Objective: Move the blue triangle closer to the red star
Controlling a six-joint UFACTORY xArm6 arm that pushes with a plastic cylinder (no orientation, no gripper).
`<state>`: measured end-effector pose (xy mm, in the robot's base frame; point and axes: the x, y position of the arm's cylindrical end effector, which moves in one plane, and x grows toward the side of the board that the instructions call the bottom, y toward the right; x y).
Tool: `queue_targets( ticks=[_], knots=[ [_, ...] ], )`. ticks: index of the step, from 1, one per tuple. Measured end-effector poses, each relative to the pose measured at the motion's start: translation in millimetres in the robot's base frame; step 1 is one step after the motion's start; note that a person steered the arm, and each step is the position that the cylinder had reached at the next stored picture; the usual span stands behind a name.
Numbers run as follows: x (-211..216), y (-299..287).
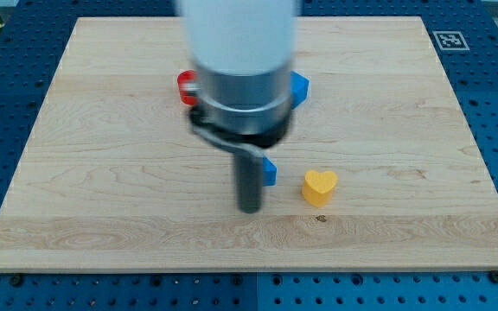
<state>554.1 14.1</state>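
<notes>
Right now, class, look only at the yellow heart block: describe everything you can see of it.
The yellow heart is a small, thick block, plain yellow all over and looking like painted wood or plastic. It lies flat on the wooden board, its notch towards the view's top, its point towards the bottom. It sits below the board's middle, slightly right. Nothing touches it: a small blue block lies just to its left, and my tip beyond that.

My tip [249, 208] down, rod upright.
</notes>
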Motion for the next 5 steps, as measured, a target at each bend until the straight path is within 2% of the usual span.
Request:
queue_targets(
  ticks=[1,4,5],
  knots=[
    [0.0,0.0],
    [-61.8,19.7],
    [-61.8,10.5]
  ],
)
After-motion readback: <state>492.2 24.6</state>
